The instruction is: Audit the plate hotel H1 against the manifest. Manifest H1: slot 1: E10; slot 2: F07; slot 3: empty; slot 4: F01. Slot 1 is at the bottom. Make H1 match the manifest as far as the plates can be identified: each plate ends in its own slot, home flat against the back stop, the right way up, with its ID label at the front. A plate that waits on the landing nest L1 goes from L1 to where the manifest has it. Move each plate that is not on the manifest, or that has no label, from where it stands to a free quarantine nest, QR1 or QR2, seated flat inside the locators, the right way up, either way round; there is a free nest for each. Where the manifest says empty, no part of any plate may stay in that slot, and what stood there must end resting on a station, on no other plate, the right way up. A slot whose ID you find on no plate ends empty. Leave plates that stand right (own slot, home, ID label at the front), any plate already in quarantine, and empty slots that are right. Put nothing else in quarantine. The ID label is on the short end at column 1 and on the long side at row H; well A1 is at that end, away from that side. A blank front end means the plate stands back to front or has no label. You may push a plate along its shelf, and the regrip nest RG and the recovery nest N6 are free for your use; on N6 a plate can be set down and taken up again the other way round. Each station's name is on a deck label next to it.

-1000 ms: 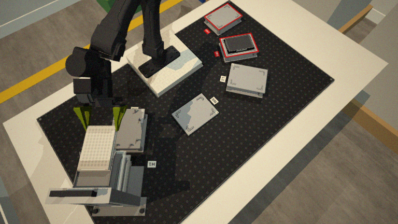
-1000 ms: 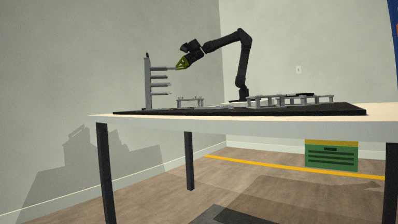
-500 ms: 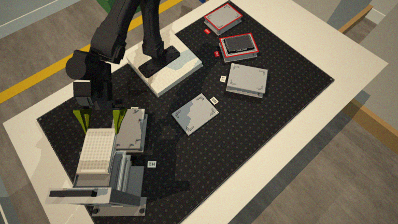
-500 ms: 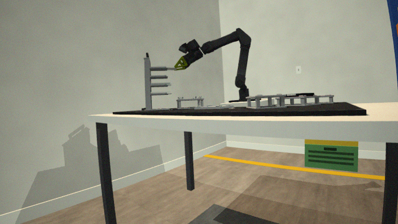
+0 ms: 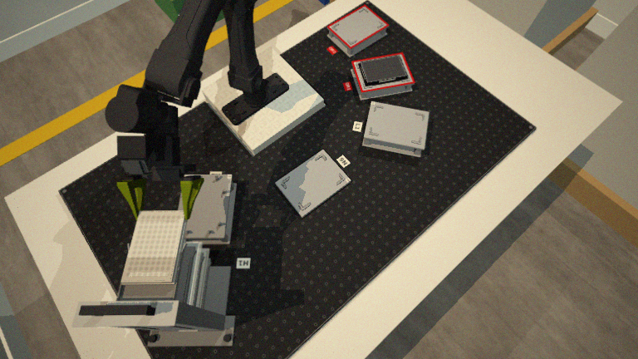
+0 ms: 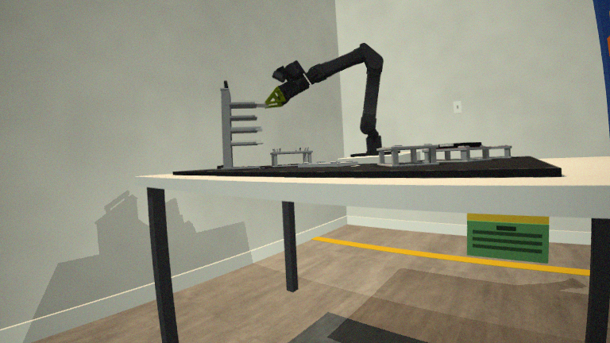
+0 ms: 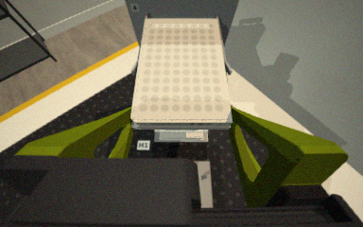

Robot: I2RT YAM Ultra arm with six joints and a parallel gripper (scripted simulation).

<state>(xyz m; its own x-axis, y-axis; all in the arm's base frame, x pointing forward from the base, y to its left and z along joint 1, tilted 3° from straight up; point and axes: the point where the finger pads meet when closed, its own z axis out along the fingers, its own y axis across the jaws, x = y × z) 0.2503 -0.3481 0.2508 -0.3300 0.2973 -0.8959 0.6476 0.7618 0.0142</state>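
Note:
A cream well plate (image 5: 156,244) (image 6: 260,105) (image 7: 181,71) lies wells up at the top shelf, slot 4, of plate hotel H1 (image 5: 94,320) (image 6: 225,136). Its front end stands out past the shelf. My gripper (image 5: 161,215) (image 6: 266,105) (image 7: 181,113) is shut on its long sides near the front end. I can read no label on that end. Plate ends show faintly at lower slots in the exterior view; their IDs are unreadable. A black plate (image 5: 383,71) sits on nest QR1 (image 5: 364,88). Nests QR2 (image 5: 357,28) and L1 (image 5: 395,122) hold no plate.
Regrip nest RG (image 5: 209,209) (image 6: 291,152) stands just in front of the hotel and bears no plate. Recovery nest N6 (image 5: 312,185) lies low near the middle of the black mat (image 5: 399,223), without a plate. The arm's base stands on a pale block (image 5: 256,136).

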